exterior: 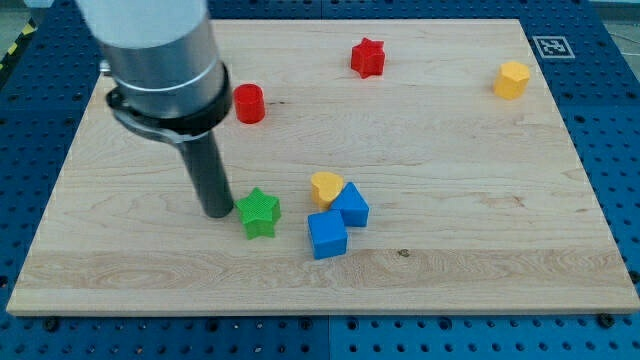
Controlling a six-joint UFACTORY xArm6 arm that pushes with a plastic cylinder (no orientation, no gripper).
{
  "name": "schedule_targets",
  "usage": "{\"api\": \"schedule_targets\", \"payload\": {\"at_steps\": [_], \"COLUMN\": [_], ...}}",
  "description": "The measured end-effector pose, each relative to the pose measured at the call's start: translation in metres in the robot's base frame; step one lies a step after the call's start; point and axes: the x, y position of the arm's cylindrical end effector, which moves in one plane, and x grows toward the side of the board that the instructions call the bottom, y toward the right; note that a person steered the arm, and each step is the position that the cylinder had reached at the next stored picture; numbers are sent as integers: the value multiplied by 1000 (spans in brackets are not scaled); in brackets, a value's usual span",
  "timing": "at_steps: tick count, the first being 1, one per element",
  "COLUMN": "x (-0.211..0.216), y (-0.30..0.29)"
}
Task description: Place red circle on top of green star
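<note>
The red circle (249, 104) stands on the wooden board at the upper left, just right of the arm's grey body. The green star (260, 212) sits lower, near the board's middle left. My tip (218, 212) rests on the board right beside the green star's left side, touching or nearly touching it. The red circle is well above the tip and apart from the green star.
A yellow heart (325, 187), a blue block (351, 205) and a blue cube (327, 235) cluster just right of the green star. A red star (368, 57) lies at the top middle, a yellow hexagon (512, 79) at the upper right. The board's edge (300, 306) runs along the bottom.
</note>
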Motion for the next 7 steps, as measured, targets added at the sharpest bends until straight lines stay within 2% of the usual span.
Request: {"api": "schedule_targets", "payload": {"at_steps": [2,3,4,5,6,7], "x": [7,-11,-73,-117,-136,-165], "y": [28,28,-8,-23,-37,-20]}}
